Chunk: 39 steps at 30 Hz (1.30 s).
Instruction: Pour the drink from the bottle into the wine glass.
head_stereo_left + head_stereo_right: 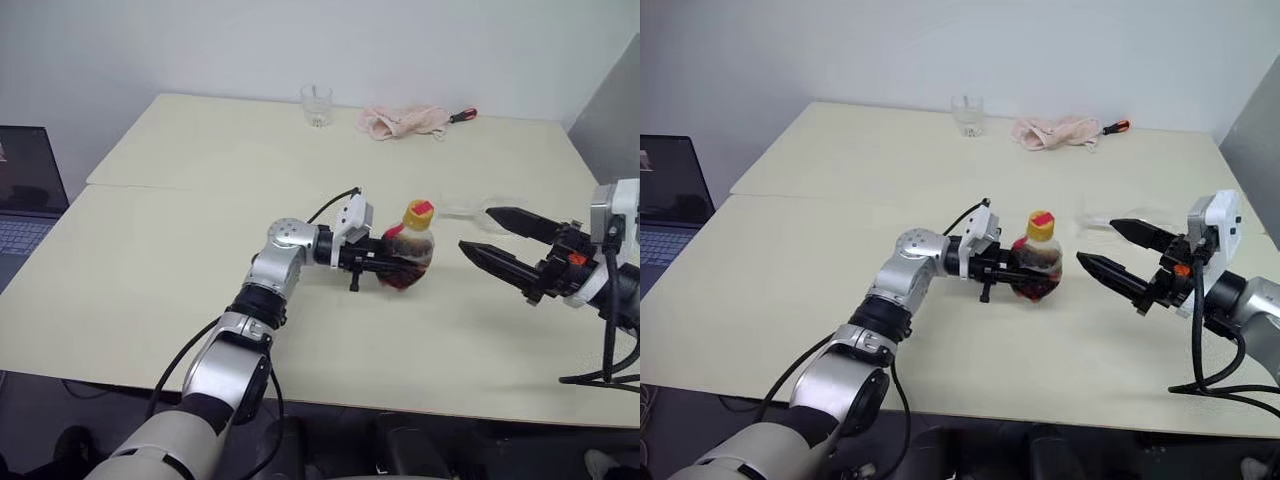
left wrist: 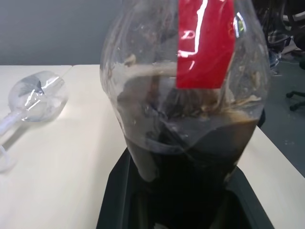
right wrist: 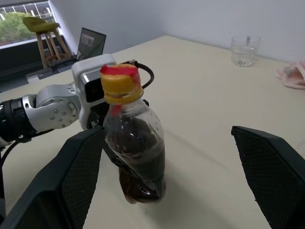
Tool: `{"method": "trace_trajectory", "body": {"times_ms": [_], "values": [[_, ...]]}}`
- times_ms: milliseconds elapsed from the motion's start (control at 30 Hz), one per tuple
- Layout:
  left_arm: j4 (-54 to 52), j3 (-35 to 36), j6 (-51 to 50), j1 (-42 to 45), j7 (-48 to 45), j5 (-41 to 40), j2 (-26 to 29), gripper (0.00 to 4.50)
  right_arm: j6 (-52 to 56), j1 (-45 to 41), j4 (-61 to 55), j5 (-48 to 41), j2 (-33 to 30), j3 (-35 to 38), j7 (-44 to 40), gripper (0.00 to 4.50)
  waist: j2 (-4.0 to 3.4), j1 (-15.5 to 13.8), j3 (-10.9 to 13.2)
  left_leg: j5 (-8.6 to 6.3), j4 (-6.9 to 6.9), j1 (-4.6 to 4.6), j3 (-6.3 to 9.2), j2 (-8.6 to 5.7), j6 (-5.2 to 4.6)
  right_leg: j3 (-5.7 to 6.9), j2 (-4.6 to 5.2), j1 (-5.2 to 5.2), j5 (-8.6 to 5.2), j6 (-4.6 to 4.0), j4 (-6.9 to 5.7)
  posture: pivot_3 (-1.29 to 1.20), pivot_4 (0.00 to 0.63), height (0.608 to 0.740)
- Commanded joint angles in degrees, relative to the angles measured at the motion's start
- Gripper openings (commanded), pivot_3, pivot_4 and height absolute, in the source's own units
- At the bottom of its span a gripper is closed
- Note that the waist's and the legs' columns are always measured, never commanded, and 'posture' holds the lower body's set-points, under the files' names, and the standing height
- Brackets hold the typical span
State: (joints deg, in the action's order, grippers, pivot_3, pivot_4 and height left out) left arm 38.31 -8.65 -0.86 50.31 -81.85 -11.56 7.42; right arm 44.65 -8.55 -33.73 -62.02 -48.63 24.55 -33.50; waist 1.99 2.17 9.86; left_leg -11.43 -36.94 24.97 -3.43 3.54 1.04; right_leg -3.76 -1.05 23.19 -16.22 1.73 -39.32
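Near the middle of the frame, the left gripper (image 1: 392, 262) is closed around the lower body of the small clear plastic bottle (image 1: 410, 256), which has a bulbous shape, a red label and a yellow-and-red cap (image 3: 120, 82) on top. The bottle stands almost upright, leaning a little, over the pale cream table (image 1: 200, 300); I cannot tell if its bottom touches the surface. The dark brown drink (image 3: 143, 162) fills the lower part of the bottle, and some foam sits on top of the liquid in the left wrist view.

At the right side of the frame, the right gripper (image 1: 495, 238) has its two black fingers spread wide apart and holds nothing. Its tips point toward the bottle but stay apart from it, with bare table between them.

The clear stemmed wine glass (image 2: 35, 98) lies on its side on the table, just behind the right gripper's fingers in the head view, right of the bottle. In the left wrist view its rounded bowl is well visible beside the bottle.

At the upper middle of the frame, near the far edge of the table, stands a short clear tumbler (image 1: 317, 105). To its right lies a crumpled pink cloth (image 1: 405, 121), and a screwdriver with red handle (image 1: 462, 116) is just beside the cloth. An open laptop (image 1: 28, 190) sits at the left edge of the frame.
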Motion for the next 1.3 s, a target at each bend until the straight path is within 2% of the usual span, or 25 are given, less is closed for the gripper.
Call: {"method": "trace_trajectory", "body": {"times_ms": [33,200,667,1033,1300], "values": [[-3.53,0.16,0.04,0.52,0.24,-1.75,-0.53,0.68,0.15,-7.17,-3.10,-2.57,0.70,-4.63,1.94,4.50,0.00,0.28,0.00,0.00,0.00,-0.05,0.00,0.00,0.00,-0.03,-0.01,0.00,0.00,0.00,-0.04,0.00,0.150,0.740],[-4.18,-0.06,-0.43,0.55,0.41,-1.73,-1.09,0.68,0.04,-14.47,-1.21,0.42,4.22,-11.25,4.95,4.50,0.00,-0.05,0.00,0.00,0.03,-0.01,0.05,0.02,0.00,0.00,-0.07,0.01,-0.01,-0.02,0.00,0.00,0.150,0.740],[-6.45,-1.10,-1.38,-0.57,-0.12,-1.84,-1.63,0.68,-2.05,-20.78,5.71,10.29,7.47,-19.23,0.06,4.50,-0.01,-0.46,0.00,0.00,0.02,0.12,-0.01,0.02,0.00,0.09,0.04,0.01,0.01,-0.03,0.16,0.00,0.150,0.740],[-6.79,-1.27,-1.44,-0.68,-0.20,-2.02,-1.72,0.68,-4.28,-25.66,13.48,16.26,11.09,-21.48,-5.19,4.50,-0.01,-0.46,-0.01,0.00,0.01,0.12,-0.03,0.02,0.00,0.09,0.04,0.02,0.03,-0.08,0.17,0.00,0.150,0.740],[-7.61,-0.83,-1.99,-1.14,-0.26,-2.22,-0.42,0.68,-3.40,-22.89,12.65,15.70,9.55,-16.98,-6.14,4.50,-0.02,-0.46,-0.01,0.00,0.02,0.12,-0.02,0.02,0.00,0.12,0.05,0.02,0.04,-0.09,0.17,0.00,0.150,0.740]]}}
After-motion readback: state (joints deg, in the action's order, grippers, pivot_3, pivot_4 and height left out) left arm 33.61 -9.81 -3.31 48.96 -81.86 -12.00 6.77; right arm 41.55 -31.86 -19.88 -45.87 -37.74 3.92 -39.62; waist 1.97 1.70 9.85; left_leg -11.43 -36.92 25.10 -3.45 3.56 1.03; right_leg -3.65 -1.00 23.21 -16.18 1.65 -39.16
